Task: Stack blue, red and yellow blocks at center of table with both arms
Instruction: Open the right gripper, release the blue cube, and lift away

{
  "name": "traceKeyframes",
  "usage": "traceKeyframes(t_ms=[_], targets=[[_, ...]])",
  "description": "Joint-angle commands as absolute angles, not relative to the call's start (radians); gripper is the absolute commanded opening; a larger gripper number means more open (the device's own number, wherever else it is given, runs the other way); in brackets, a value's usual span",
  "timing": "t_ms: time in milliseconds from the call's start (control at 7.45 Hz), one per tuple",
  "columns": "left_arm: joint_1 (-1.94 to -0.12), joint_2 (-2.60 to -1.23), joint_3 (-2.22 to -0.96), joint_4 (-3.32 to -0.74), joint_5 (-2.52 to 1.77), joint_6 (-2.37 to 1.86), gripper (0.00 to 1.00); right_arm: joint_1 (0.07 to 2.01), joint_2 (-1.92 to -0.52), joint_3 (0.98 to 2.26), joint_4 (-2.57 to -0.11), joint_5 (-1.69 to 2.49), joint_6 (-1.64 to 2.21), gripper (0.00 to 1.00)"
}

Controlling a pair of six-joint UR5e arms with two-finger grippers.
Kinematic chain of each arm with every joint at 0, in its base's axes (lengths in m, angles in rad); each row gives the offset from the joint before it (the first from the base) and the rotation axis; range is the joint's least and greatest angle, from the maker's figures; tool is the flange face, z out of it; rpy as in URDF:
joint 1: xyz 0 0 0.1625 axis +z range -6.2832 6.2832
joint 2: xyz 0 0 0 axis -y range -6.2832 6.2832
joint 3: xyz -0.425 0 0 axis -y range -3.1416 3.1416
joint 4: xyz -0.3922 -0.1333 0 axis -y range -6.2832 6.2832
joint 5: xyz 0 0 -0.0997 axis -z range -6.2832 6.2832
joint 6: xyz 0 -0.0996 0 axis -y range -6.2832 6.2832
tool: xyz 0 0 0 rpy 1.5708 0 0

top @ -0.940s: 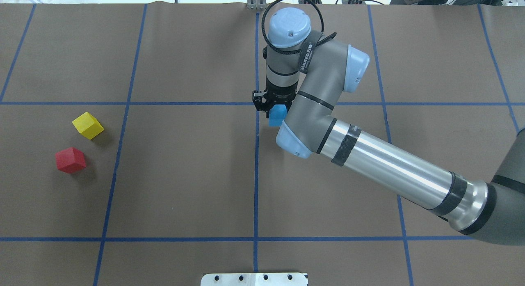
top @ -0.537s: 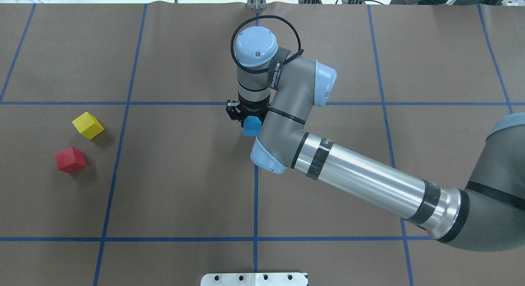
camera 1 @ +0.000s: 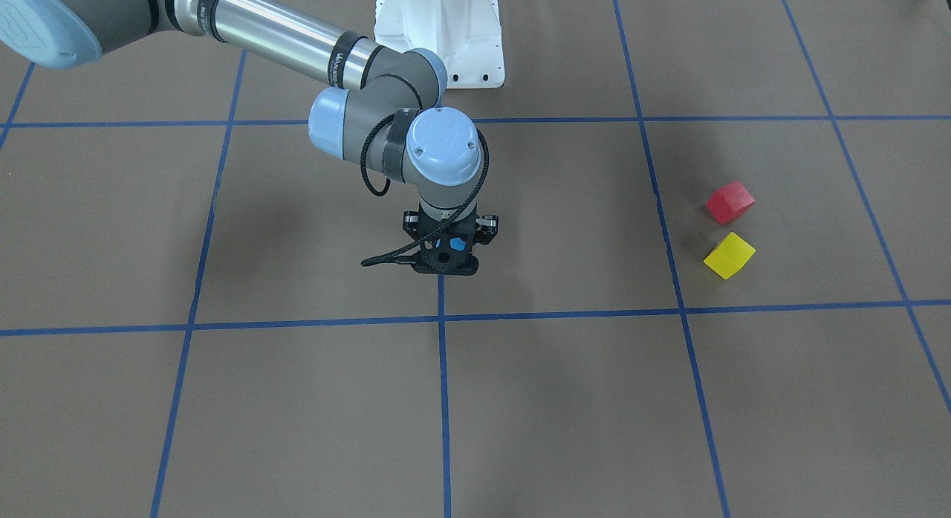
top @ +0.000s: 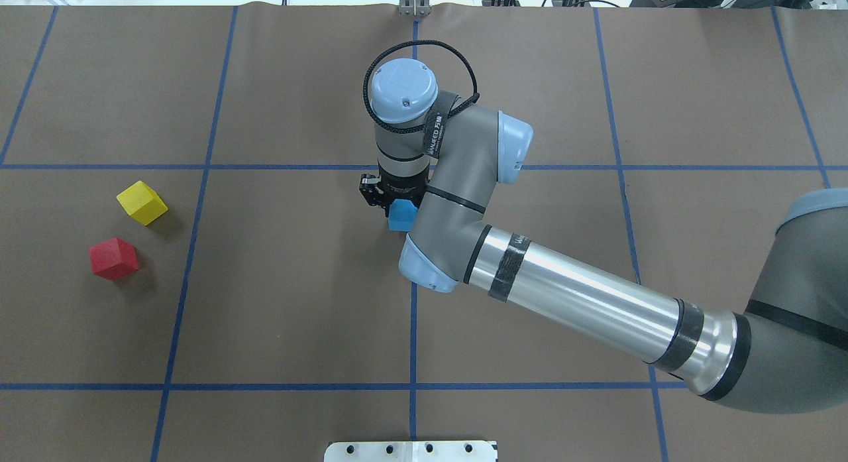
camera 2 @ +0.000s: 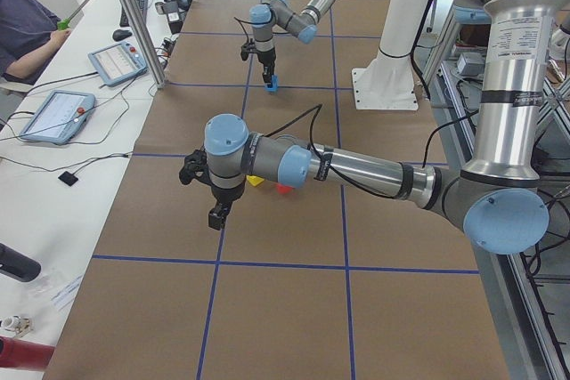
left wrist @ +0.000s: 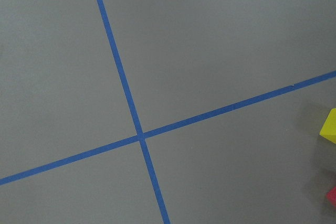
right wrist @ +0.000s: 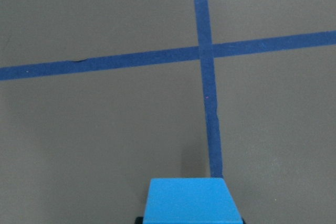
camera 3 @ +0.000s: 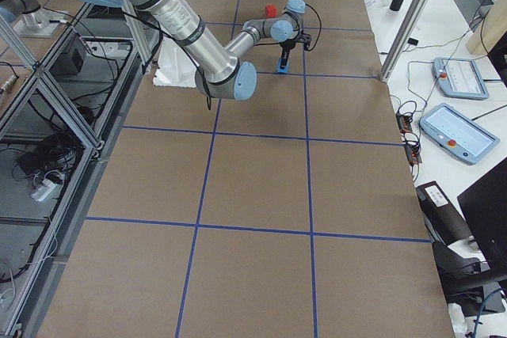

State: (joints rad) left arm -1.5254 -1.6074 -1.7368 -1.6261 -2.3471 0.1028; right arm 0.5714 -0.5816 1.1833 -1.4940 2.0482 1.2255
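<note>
My right gripper (top: 396, 210) is shut on the blue block (top: 400, 217), close over the table's centre, just left of the middle blue line. The block also shows in the front view (camera 1: 457, 244) and at the bottom of the right wrist view (right wrist: 191, 201). I cannot tell whether it touches the table. The yellow block (top: 142, 202) and the red block (top: 114, 258) lie one behind the other at the far left, apart from each other. My left gripper (camera 2: 216, 214) shows only in the exterior left view, hanging beside those two blocks; I cannot tell if it is open or shut.
Brown paper with a grid of blue tape lines (top: 413, 329) covers the table. The white robot base (camera 1: 440, 27) stands at the table's near edge. In the left wrist view the yellow block (left wrist: 329, 126) shows at the right edge, to the right of a tape crossing (left wrist: 139, 136).
My right arm has carried the blue block to the left, from right of the middle line to just left of it. The yellow and red blocks have not moved.
</note>
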Motion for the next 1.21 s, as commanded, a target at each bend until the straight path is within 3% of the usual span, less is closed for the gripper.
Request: traceKeyframes(t_ms=[0,134,269,940,1074], targets=[[-1.523,-1.608,-1.736,-1.626,-2.347,0.103,1.00,0.571,-0.607,1.190,-1.491,2.048,1.158,0.00],[-1.523,-1.606,-1.736,-1.626,-2.347,0.103,1.00,0.572,-0.607,1.192,-1.490,2.048,1.157,0.68],[-1.522,-1.606,-1.732,-1.626,-2.347,0.103,1.00,0.572,-0.606,1.206,-1.488,2.048,1.175,0.99],[-1.494,-1.644,-1.720,-1.617,-2.345,0.083,1.00,0.675,-0.661,1.379,-1.515,2.126,1.175,1.00],[-1.439,-1.654,-1.732,-1.626,-2.347,-0.122,1.00,0.733,-0.696,1.450,-1.573,2.126,1.158,1.00]])
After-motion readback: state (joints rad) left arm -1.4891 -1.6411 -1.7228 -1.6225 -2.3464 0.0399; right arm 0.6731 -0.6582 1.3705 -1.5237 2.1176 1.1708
